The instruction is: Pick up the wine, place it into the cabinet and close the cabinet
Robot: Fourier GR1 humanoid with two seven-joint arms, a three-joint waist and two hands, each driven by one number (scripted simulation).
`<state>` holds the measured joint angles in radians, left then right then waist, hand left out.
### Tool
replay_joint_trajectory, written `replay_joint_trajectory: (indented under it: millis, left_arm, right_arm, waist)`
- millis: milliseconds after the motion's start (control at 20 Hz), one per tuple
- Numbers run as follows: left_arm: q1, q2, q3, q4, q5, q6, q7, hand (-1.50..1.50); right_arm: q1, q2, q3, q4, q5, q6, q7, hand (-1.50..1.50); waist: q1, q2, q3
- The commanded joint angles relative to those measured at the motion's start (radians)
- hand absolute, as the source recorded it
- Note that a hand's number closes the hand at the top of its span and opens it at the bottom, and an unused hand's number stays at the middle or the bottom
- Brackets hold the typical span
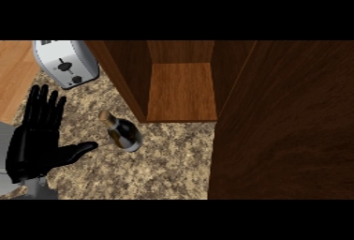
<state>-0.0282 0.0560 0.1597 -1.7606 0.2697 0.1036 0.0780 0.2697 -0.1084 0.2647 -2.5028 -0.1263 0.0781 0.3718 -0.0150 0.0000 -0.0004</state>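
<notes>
Speckled stone counter point(138, 178) runs from the toaster point(67, 63) at far left to the cabinet point(181, 93). At left, the left hand point(38, 140) rests open, fingers straight, holding nothing; the right hand is out of sight. Just beside its thumb stands the wine point(123, 133), near the cabinet's front edge; a sideways brush could topple it. Rightward, the open door point(283, 131) hems in the approach.

Bare surface point(138, 173) lies in front of the cabinet point(181, 89), whose shelf stands open to a hand. The cabinet's open door point(283, 126) walls off its right side. The bottle point(123, 132) and toaster point(67, 63) stand left of the cabinet.
</notes>
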Motion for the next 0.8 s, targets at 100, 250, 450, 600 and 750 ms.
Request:
replay_joint_trajectory:
  millis: [100, 250, 450, 600, 750]
  left_arm:
    - [0.025, 0.005, 0.043, 0.204, -0.015, -0.064, -0.186, -1.5]
    - [-0.016, 0.026, 0.064, 0.323, 0.007, -0.109, -0.221, -1.5]
    - [-0.045, -0.017, 0.041, 0.42, -0.014, -0.097, -0.281, -1.5]
    - [-0.083, -0.011, 0.044, 0.561, -0.031, -0.133, -0.364, -1.5]
    - [-0.12, 0.01, 0.074, 0.665, 0.02, -0.209, -0.393, -1.5]
  right_arm:
    - [0.104, -0.011, -0.032, -0.145, -0.123, 0.036, -0.003, -1.5]
    - [0.102, -0.009, -0.023, -0.103, -0.143, 0.068, -0.028, -1.5]
    - [0.102, -0.012, -0.067, -0.08, -0.151, 0.09, -0.053, -1.5]
    - [0.076, 0.036, -0.017, -0.016, -0.09, 0.068, -0.076, -1.5]
    - [0.101, 0.015, -0.039, -0.109, -0.138, 0.075, -0.021, -1.5]
  waist:
    - [0.0, -0.001, 0.0]
    - [0.001, 0.0, 0.0]
    - [0.004, 0.0, 0.001]
    - [0.005, 0.001, 0.0]
    - [0.001, 0.001, 0.0]
